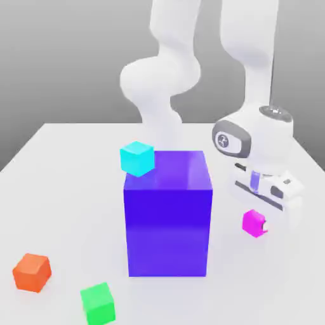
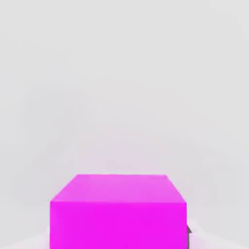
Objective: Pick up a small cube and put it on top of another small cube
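hand closed on the magenta cube at the right of the frame

in the exterior view the white arm [image 1: 251, 70] comes down from the top of the frame at the right, and the hand [image 1: 265, 223] sits low over the white surface [image 1: 63, 190]. its fingers are drawn in tight on the small magenta cube [image 1: 254, 223], which lies right of centre, just beside the right face of the big blue-purple block [image 1: 168, 216]. in the hand view the magenta cube [image 2: 118, 211] sits close up in the lower middle. the green cube [image 1: 98, 303] rests at the lower left, well apart from the magenta one. an orange cube [image 1: 32, 271] lies to the left of it. a cyan cube [image 1: 137, 158] shows at the block's upper left corner.
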